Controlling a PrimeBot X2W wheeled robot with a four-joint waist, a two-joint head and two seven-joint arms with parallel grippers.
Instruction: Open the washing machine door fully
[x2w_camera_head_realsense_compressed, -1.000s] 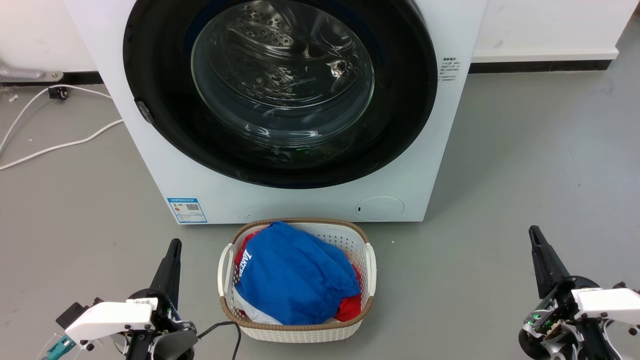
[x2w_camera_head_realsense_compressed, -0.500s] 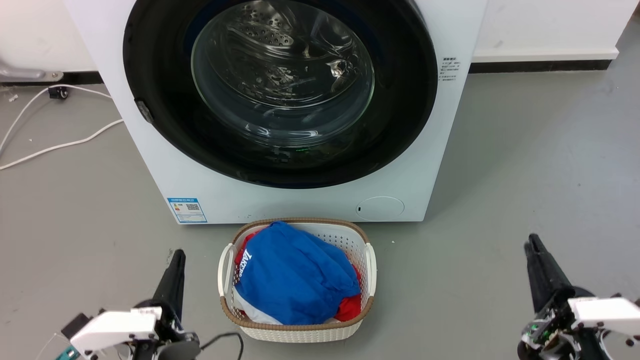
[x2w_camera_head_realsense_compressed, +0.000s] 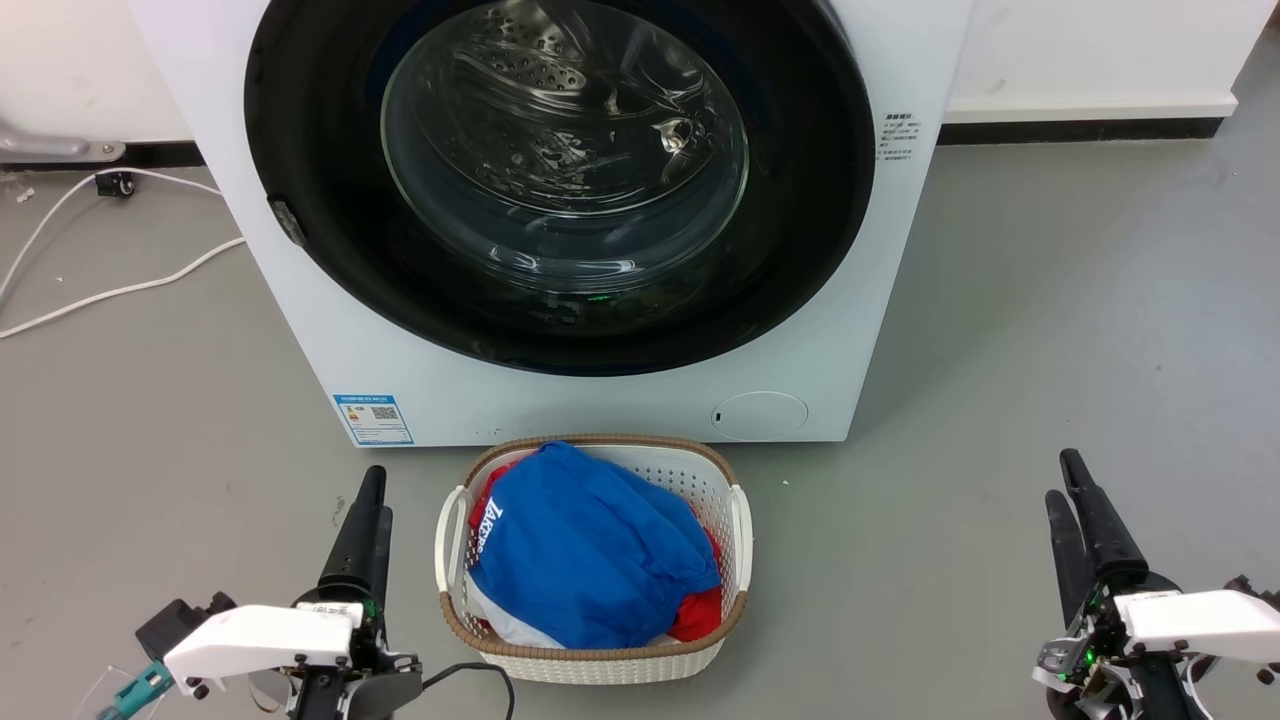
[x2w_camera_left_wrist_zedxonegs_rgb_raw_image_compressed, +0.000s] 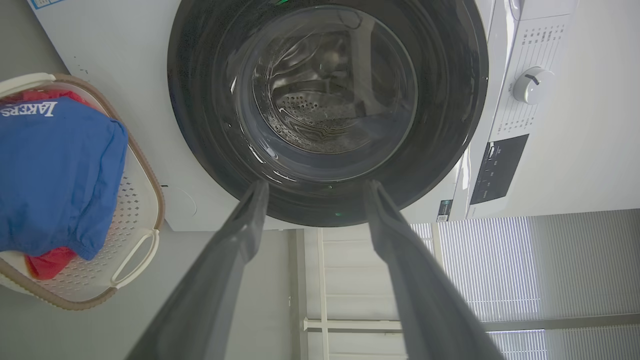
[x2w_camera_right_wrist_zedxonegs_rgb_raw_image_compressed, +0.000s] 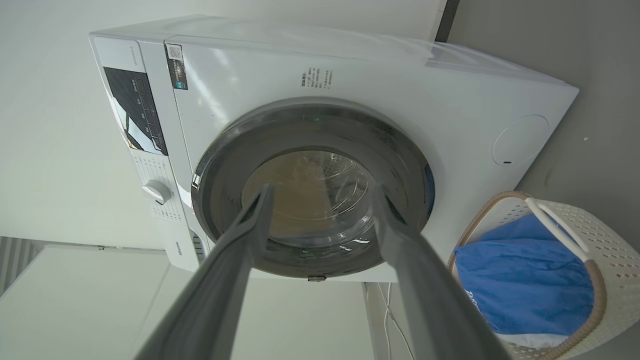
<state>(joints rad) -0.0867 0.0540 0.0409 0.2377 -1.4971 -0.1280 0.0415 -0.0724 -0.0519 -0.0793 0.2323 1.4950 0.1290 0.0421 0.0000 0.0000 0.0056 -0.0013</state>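
Sitting well ahead of both jaws, unmoved: washing machine (x2w_camera_head_realsense_compressed: 300, 300), with washing machine door (x2w_camera_head_realsense_compressed: 560, 180) still shut flush, round face pointing back at them. Edged forward since a moment ago: left gripper (x2w_camera_head_realsense_compressed: 378, 495), right gripper (x2w_camera_head_realsense_compressed: 1060, 478), jaws spread, holding nothing.

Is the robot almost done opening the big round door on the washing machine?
Not yet. Done: nothing, the washing machine door sits shut flat against the washing machine. In hand: the left gripper and right gripper are open and raised well above the floor, either side of the laundry basket, touching nothing. Left: reach the door, pull it loose and swing it all the way open.
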